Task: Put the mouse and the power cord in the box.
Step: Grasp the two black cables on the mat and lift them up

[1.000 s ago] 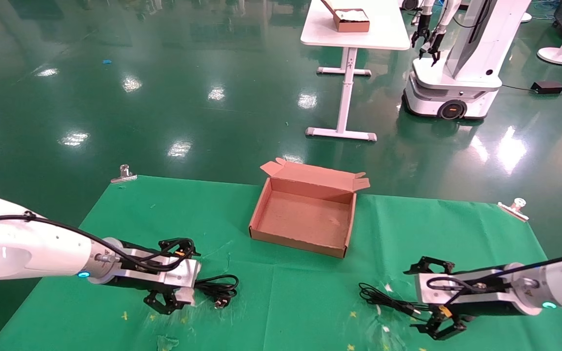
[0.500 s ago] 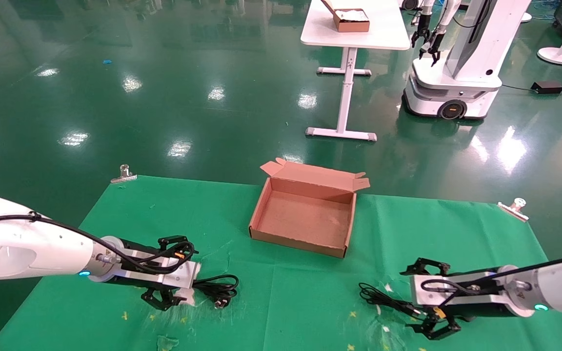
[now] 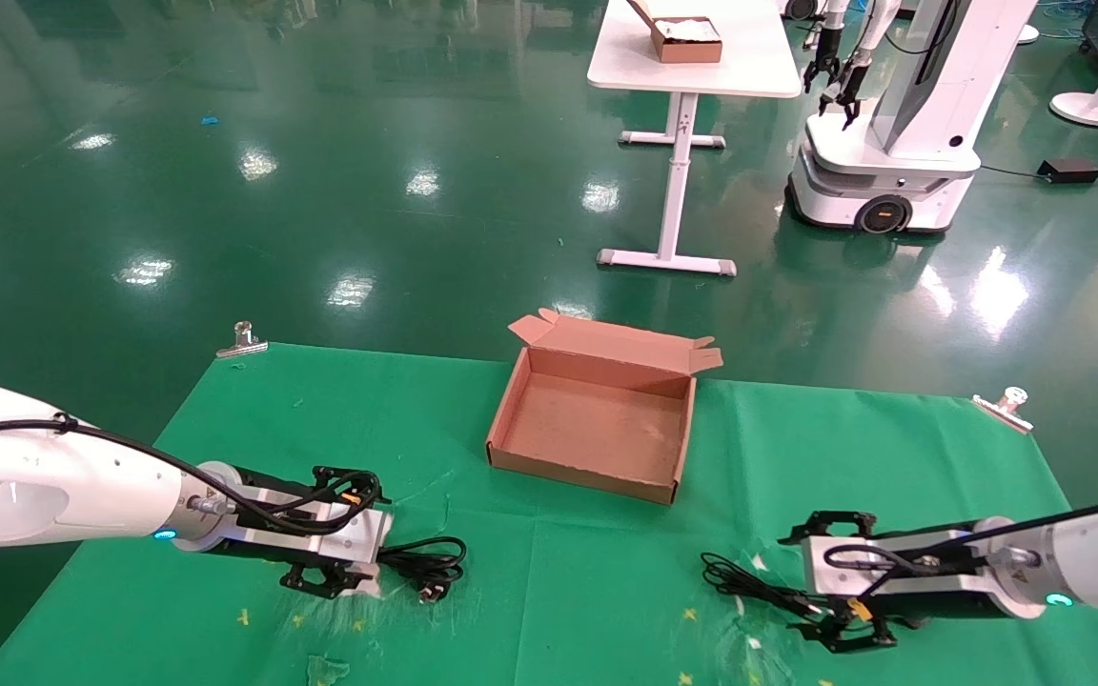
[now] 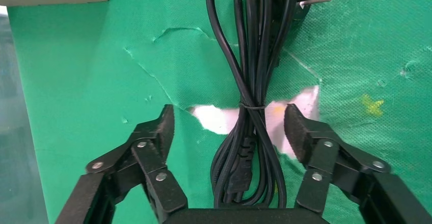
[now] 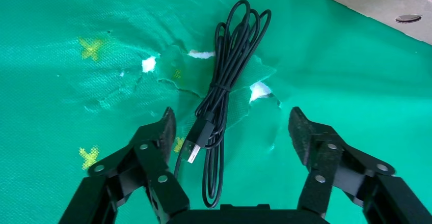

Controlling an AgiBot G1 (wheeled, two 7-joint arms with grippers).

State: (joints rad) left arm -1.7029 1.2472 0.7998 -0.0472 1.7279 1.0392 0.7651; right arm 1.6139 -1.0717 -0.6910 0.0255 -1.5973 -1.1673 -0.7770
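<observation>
The power cord (image 3: 430,562) lies tied in a bundle on the green cloth at the near left. My left gripper (image 3: 373,553) is open and low over it. In the left wrist view the power cord (image 4: 252,81) runs between the spread fingers of the left gripper (image 4: 230,119), untouched by either pad. My right gripper (image 3: 811,586) is open at the near right over the mouse's thin cable (image 3: 749,583). In the right wrist view that cable (image 5: 226,71) and its USB connector (image 5: 196,142) lie inside the right gripper (image 5: 233,119). The mouse body is hidden. The box (image 3: 582,474) stands open mid-table.
The green cloth (image 3: 549,591) is torn, with white patches beneath both cables. Metal clips (image 3: 242,340) pin its far corners. Beyond the table stand a white desk (image 3: 692,57) with a small brown box and another robot (image 3: 892,143). A box corner (image 5: 382,0) shows close to the right gripper.
Both grippers have begun to close over their cables. The right one has also edged a little left. Cables and box have not moved.
</observation>
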